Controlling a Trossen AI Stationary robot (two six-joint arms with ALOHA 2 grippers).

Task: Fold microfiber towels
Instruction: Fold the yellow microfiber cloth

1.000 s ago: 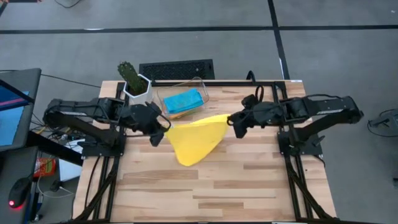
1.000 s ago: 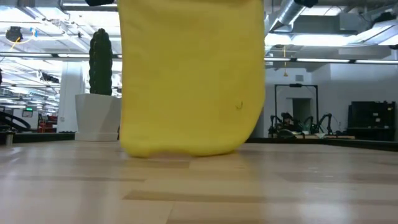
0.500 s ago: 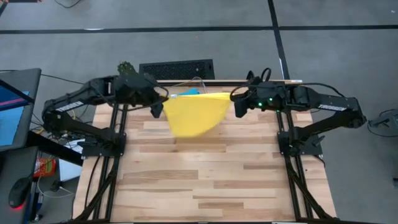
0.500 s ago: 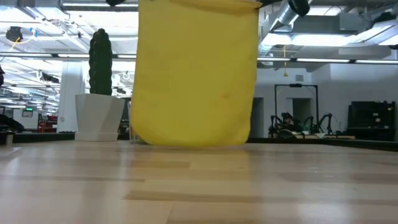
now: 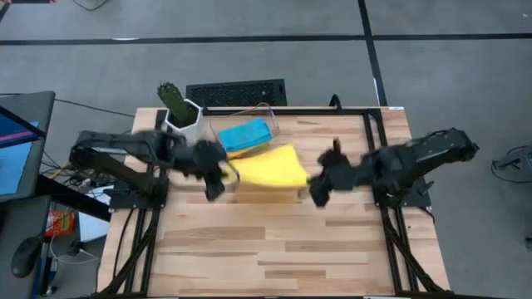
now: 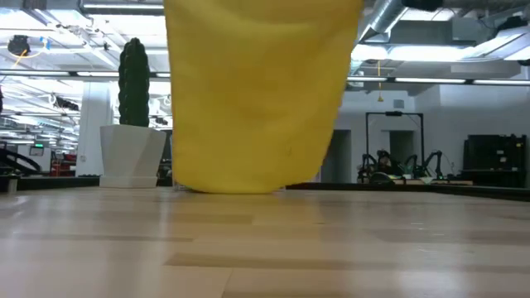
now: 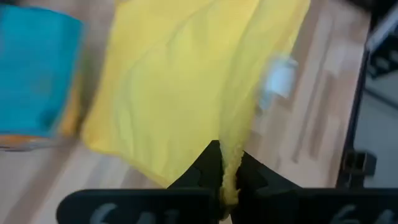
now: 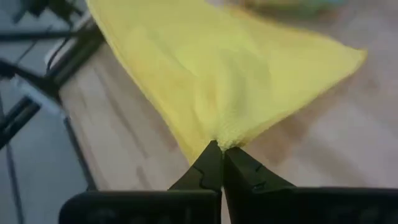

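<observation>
Right now the yellow towel (image 5: 270, 167) is the one in hand, and it is only partway through its fold. It hangs between the two arms above the far middle of the desk (image 5: 274, 249). The left fingers (image 5: 218, 173) are pinched tight on one of its corners, and the right fingers (image 5: 314, 184) are pinched tight on the other. Each wrist view shows the dark tips closed on a bunched bit of yellow cloth. Seen level from the desk, the cloth hangs as a wide sheet, its lower edge at or just above the wood; I cannot tell whether it touches.

Behind it stands the clear bin (image 5: 264, 116), next to a cactus in a white pot (image 5: 179, 108). A light blue towel (image 5: 243, 134) lies folded in the bin, with an orange edge showing beneath it, so two towels look finished. No green towel can be made out from here.

As I judge it, the yellow towel has yet to be laid flat, doubled over and stacked with the others, and the green one remains to be accounted for.
</observation>
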